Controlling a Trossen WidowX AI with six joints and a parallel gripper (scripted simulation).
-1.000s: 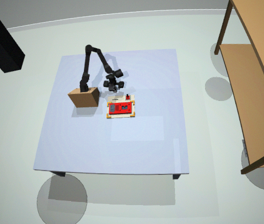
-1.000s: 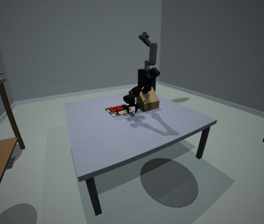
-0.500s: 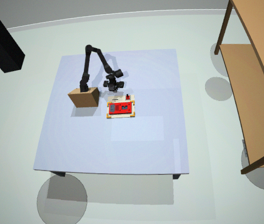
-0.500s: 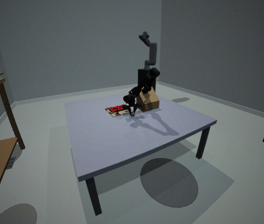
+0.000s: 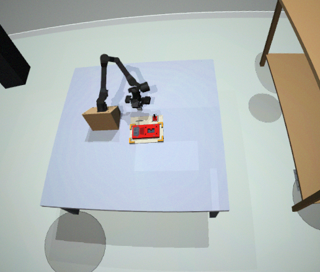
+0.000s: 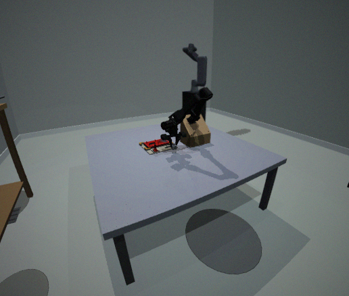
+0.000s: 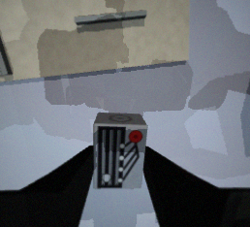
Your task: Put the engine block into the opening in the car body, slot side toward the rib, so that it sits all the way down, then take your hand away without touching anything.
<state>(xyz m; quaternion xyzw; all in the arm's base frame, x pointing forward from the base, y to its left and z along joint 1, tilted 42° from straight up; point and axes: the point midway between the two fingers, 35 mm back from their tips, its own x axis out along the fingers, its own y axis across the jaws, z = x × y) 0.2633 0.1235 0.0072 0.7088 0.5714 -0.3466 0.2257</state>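
My gripper (image 5: 138,108) (image 6: 174,144) (image 7: 118,151) is shut on the engine block, one finger on each side. The engine block (image 7: 110,157) is a small grey box with black stripes, a red disc and a grey end face; it sits at table level or just above, beside the cream board (image 5: 146,141) (image 7: 153,46). The red car body (image 5: 146,135) (image 6: 157,144) lies on that board between orange corner brackets. A dark cut-out (image 5: 151,130) shows in its right half and a grey part in its left half. The rib is too small to make out.
A red piece with a black knob (image 5: 155,118) (image 6: 155,150) stands on the board by the car body. A thin grey bar (image 5: 139,120) (image 7: 110,18) lies on the board near the gripper. The wooden base block (image 5: 103,120) (image 6: 197,138) carries the arm.
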